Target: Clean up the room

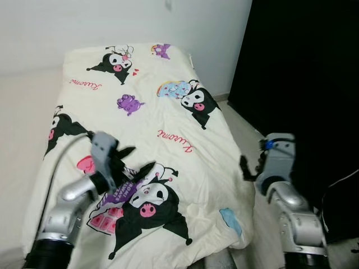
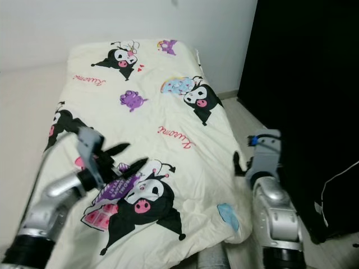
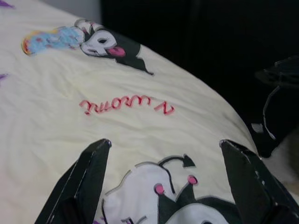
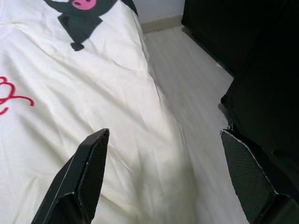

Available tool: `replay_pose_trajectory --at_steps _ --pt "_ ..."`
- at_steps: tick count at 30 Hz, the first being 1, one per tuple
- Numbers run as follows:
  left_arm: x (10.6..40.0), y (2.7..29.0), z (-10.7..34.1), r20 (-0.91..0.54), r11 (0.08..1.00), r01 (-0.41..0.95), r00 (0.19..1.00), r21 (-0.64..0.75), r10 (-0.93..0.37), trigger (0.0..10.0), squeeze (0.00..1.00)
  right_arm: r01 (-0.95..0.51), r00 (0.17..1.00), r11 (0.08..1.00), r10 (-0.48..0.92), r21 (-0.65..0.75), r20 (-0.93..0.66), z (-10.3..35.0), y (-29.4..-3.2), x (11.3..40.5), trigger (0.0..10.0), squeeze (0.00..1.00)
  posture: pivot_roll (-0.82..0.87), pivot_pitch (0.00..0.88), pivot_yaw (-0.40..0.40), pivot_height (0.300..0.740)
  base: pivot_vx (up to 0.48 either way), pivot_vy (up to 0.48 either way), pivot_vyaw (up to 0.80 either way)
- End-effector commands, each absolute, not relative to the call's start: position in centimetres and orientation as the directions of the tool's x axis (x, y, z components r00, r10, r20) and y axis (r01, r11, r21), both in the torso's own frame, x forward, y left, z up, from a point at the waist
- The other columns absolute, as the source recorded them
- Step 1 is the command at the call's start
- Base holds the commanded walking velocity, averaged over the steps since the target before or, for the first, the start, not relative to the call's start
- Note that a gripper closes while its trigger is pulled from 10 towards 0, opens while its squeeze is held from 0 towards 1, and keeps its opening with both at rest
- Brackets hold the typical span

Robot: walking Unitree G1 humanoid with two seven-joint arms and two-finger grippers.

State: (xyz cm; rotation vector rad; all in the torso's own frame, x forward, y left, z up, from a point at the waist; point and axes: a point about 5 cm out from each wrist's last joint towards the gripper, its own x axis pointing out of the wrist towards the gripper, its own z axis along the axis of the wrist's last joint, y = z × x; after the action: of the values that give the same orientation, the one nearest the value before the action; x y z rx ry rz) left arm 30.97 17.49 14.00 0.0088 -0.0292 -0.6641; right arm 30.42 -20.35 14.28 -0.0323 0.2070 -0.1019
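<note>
A cream quilt (image 1: 140,117) printed with black cartoon characters lies spread flat over the bed. My left gripper (image 1: 136,160) hovers open just above its near part, over a black character print (image 1: 150,210); its fingers (image 3: 86,177) stand wide apart with nothing between them. My right gripper (image 1: 251,166) is open at the bed's right edge, over the quilt's hanging side (image 4: 154,140) and the floor; its fingers (image 4: 84,177) hold nothing.
A white wall (image 1: 112,22) runs behind the bed. A tall black wardrobe or curtain (image 1: 308,73) stands to the right, with a strip of pale wooden floor (image 4: 196,88) between it and the bed. A dark bag with a white cord (image 1: 339,196) sits at the right.
</note>
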Motion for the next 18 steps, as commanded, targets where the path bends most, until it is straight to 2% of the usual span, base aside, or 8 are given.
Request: replay_pose_trajectory --at_steps 1,2,6,7,10,12,15,18 --pt "30.6 18.0 11.9 -0.028 0.820 0.571 0.819 -0.043 -0.573 10.0 0.00 0.090 0.973 0.996 -0.093 -0.024 -0.212 13.2 -20.1 30.6 10.0 0.00 -0.20 0.124 0.018 0.585 0.000 0.000 0.00" --pt "30.6 18.0 11.9 -0.028 0.820 0.571 0.819 -0.043 -0.573 10.0 0.00 0.090 0.973 0.996 -0.093 -0.024 -0.212 13.2 -20.1 30.6 10.0 0.00 -0.20 0.124 0.018 0.585 0.000 0.000 0.00" --pt "30.1 19.2 6.8 -0.127 0.923 0.326 0.926 -0.205 -0.356 10.0 0.00 0.053 0.964 0.999 -0.053 -0.006 -0.261 10.1 -19.0 30.5 10.0 0.00 -0.21 0.119 0.018 0.605 0.000 0.000 0.00" --pt "30.1 19.2 6.8 -0.127 0.923 0.326 0.926 -0.205 -0.356 10.0 0.00 0.053 0.964 0.999 -0.053 -0.006 -0.261 10.1 -19.0 30.5 10.0 0.00 -0.21 0.119 0.018 0.605 0.000 0.000 0.00" --pt "30.1 21.0 5.8 -0.148 0.955 0.121 0.975 -0.272 -0.165 10.0 0.00 0.035 0.965 0.999 -0.034 -0.001 -0.262 9.5 -18.4 30.4 10.0 0.00 -0.20 0.117 0.017 0.620 0.000 0.000 0.00" --pt "30.0 21.5 5.5 -0.162 0.957 0.073 0.979 -0.280 -0.121 10.0 0.00 0.030 0.964 1.000 -0.029 -0.001 -0.263 9.3 -18.3 30.3 10.0 0.00 -0.20 0.117 0.017 0.625 0.000 0.000 0.00" --pt "28.9 23.8 3.6 -0.264 0.966 -0.069 0.965 -0.250 0.001 10.0 0.00 0.018 0.961 1.000 -0.021 -0.012 -0.275 8.8 -18.2 30.4 10.0 0.00 -0.19 0.114 0.020 0.640 0.000 0.000 0.00" --pt "28.4 24.5 2.9 -0.294 0.964 -0.107 0.955 -0.242 0.032 10.0 0.00 0.014 0.961 1.000 -0.019 -0.018 -0.276 8.6 -18.2 30.5 10.0 0.00 -0.19 0.113 0.021 0.650 0.000 0.000 0.00"
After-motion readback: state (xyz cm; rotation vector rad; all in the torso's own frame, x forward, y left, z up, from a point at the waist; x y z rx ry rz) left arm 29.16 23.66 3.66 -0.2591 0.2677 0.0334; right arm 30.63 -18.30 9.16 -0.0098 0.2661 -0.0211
